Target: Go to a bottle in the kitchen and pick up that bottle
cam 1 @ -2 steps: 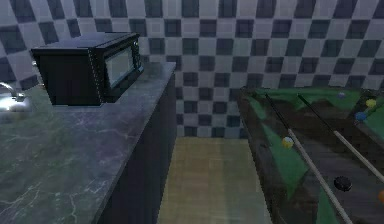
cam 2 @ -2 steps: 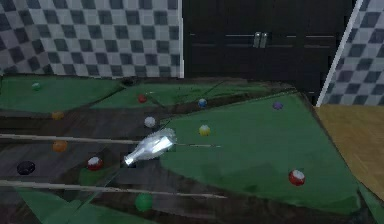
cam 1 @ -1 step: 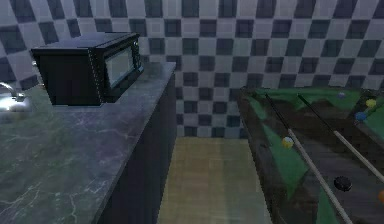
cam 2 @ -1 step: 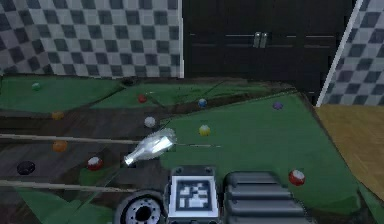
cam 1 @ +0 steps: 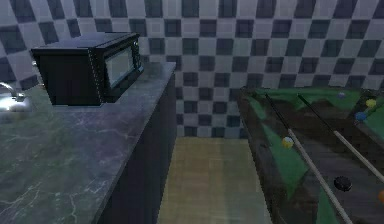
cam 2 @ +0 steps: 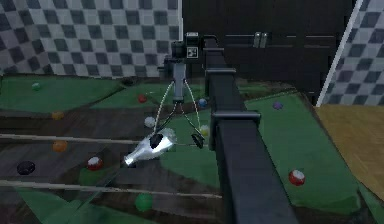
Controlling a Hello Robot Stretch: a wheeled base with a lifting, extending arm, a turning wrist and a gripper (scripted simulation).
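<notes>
A pale, silvery bottle (cam 2: 150,149) lies tilted over the green pool table (cam 2: 290,140) in the arm side view, its neck pointing down to the left. My gripper (cam 2: 181,138) hangs at the far end of the dark arm (cam 2: 240,150), its two thin fingers (cam 2: 163,118) reaching down to the bottle. I cannot tell whether the gripper holds the bottle, since the table's felt lies right behind it.
Several coloured balls, such as a red one (cam 2: 297,177), and cue sticks (cam 2: 70,138) lie on the pool table (cam 1: 300,150). A dark marble counter (cam 1: 70,150) carries a black microwave (cam 1: 90,65). Tan floor (cam 1: 210,180) runs between them to a checkered wall (cam 1: 240,50).
</notes>
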